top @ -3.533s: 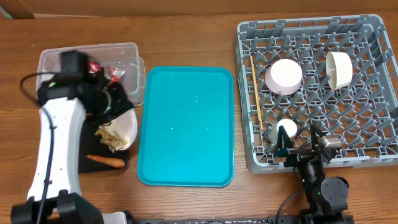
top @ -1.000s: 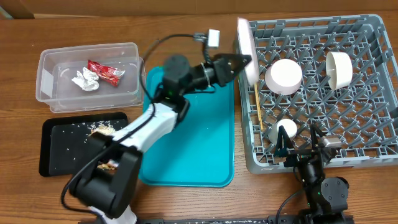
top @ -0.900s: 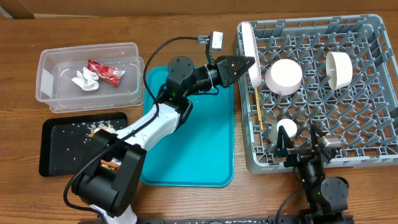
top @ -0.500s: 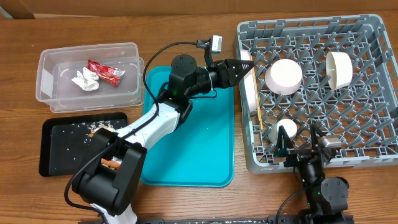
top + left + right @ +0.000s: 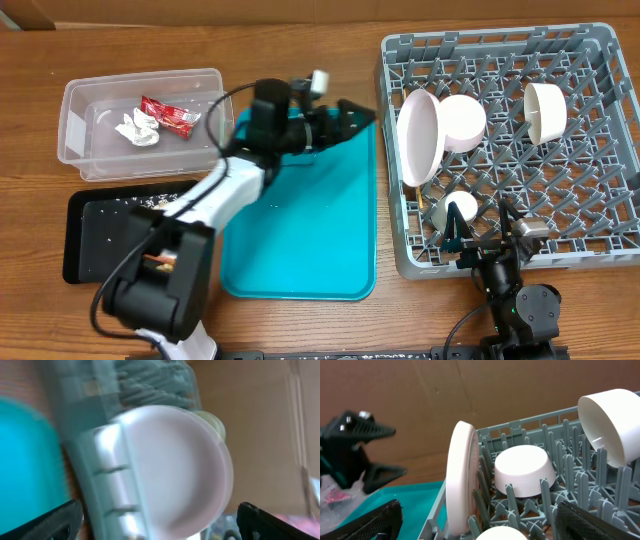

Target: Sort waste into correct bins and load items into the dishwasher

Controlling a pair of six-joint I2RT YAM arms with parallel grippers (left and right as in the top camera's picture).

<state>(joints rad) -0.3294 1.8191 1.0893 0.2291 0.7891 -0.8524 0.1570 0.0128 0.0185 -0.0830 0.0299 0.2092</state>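
stretching across the teal tray (image 5: pixel 300 230), left gripper (image 5: pixel 360 112) spread and empty, just short of the tilted white plate (image 5: pixel 420 138)

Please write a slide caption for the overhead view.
Open left pincer over the teal tray's corner; white plate stands on edge in the grey rack.

A brown wooden worktop (image 5: pixel 300 40) is seen from overhead, its grain laid in long bands running from side to side, with darker streaks among them. Beyond the worktop's far edge a wall of brown cardboard (image 5: pixel 470 395) is set up, and a slanting crease is shown across it in the right wrist view. At the worktop's far left corner a paler piece of cardboard (image 5: pixel 22 12) is glimpsed. The worktop is lit evenly, and only soft shadows are cast on it.
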